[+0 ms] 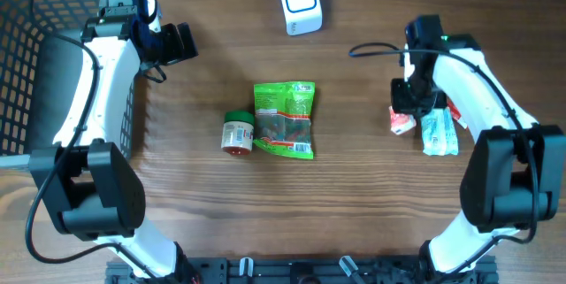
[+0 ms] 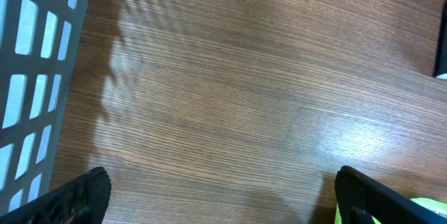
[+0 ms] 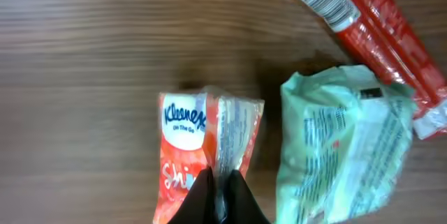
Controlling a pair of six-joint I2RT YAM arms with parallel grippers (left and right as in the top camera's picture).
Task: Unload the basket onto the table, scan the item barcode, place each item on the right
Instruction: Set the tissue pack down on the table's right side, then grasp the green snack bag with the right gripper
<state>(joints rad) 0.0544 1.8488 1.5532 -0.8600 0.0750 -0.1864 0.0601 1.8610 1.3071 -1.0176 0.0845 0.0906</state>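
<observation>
My right gripper [image 3: 220,190] is shut on a fold of the wrapper of an orange Kleenex tissue pack [image 3: 185,133]. Overhead, that pack [image 1: 401,122] sits at the table's right side under the right gripper [image 1: 409,107]. No barcode shows on its visible face. The white scanner with a blue window [image 1: 300,3] stands at the far middle of the table, and its edge [image 2: 441,56] shows in the left wrist view. My left gripper [image 1: 181,42] hangs open near the basket, with only bare wood between its fingers [image 2: 84,196].
A pale green packet [image 3: 342,147] lies just right of the tissue pack, and a red packet with a barcode [image 3: 363,21] lies beyond it. A green snack bag [image 1: 284,118] and a small jar [image 1: 237,133] lie mid-table. A dark basket [image 1: 35,63] stands at the left.
</observation>
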